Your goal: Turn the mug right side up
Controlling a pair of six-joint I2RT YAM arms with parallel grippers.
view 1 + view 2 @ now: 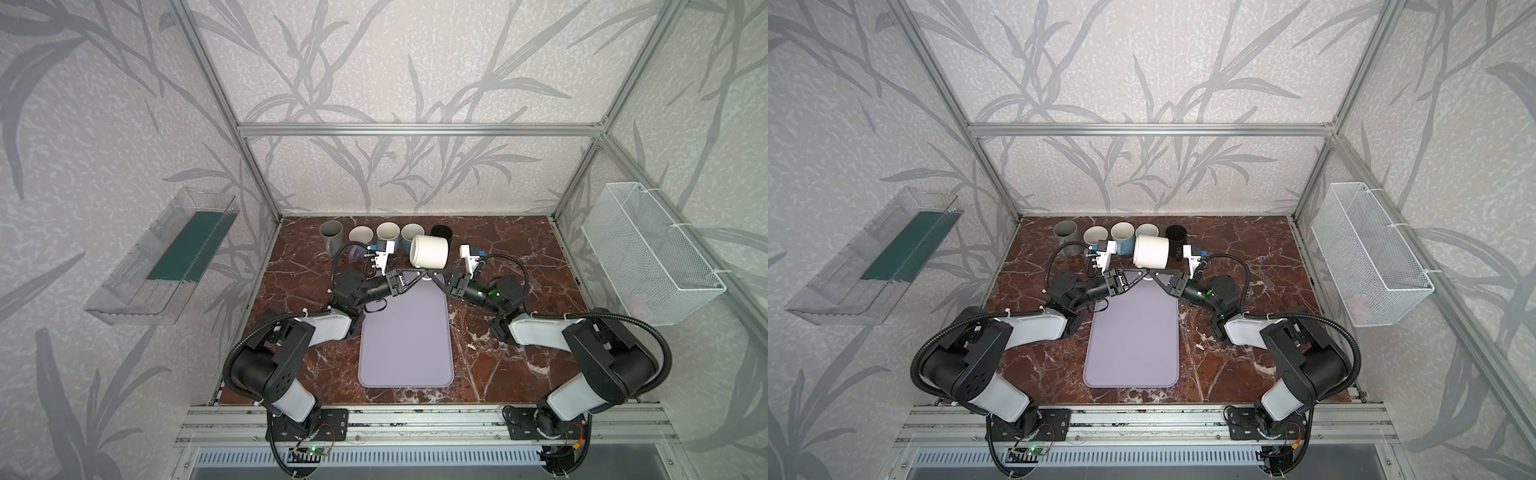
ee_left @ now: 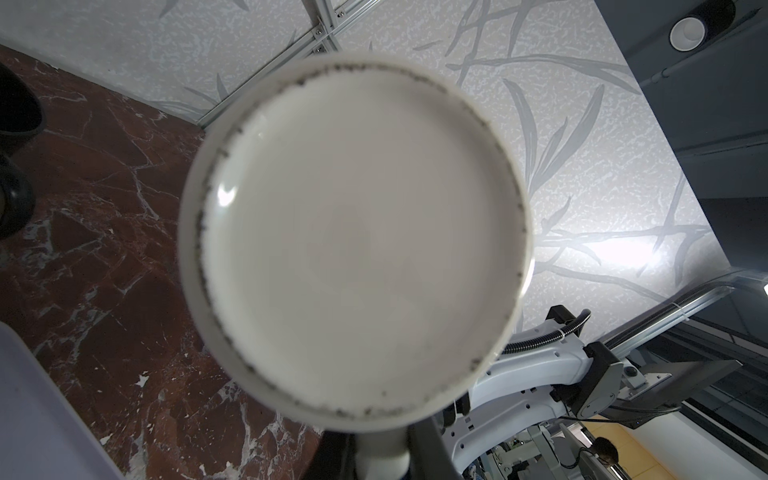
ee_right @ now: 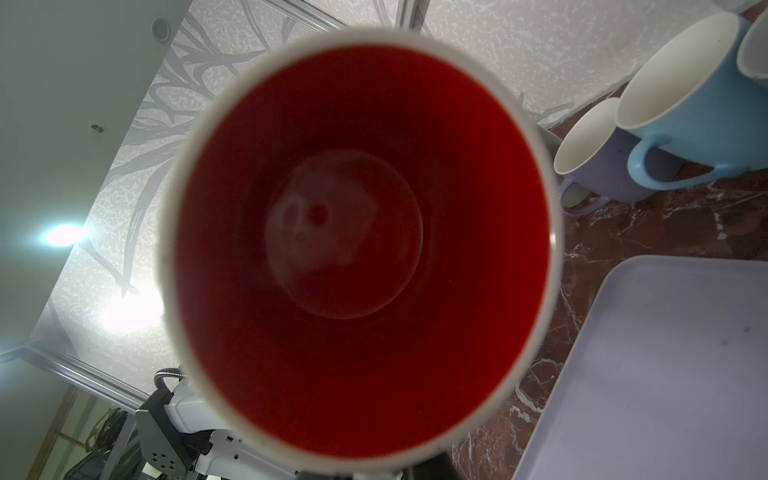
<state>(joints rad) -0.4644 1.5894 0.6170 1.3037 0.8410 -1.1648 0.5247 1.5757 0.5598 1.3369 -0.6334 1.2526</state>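
Your left gripper (image 1: 419, 273) pinches handle (image 2: 380, 457) beneath white mug (image 1: 430, 250); your right gripper (image 1: 434, 279) meets it there, grip unreadable. Mug aloft over mat (image 1: 405, 340) far end, axis level: base faces left arm, red mouth faces right arm. Roll mouth upward.

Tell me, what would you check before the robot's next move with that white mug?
1. White mug off the table: ok, it hangs in the air.
2. Left gripper shut on handle: ok.
3. Right gripper gripping too: cannot tell.
4. Mug upright: not ok, it lies sideways.
5. Lilac mat bare for landing: ok.
6. Clearance from row of mugs behind: cannot tell.
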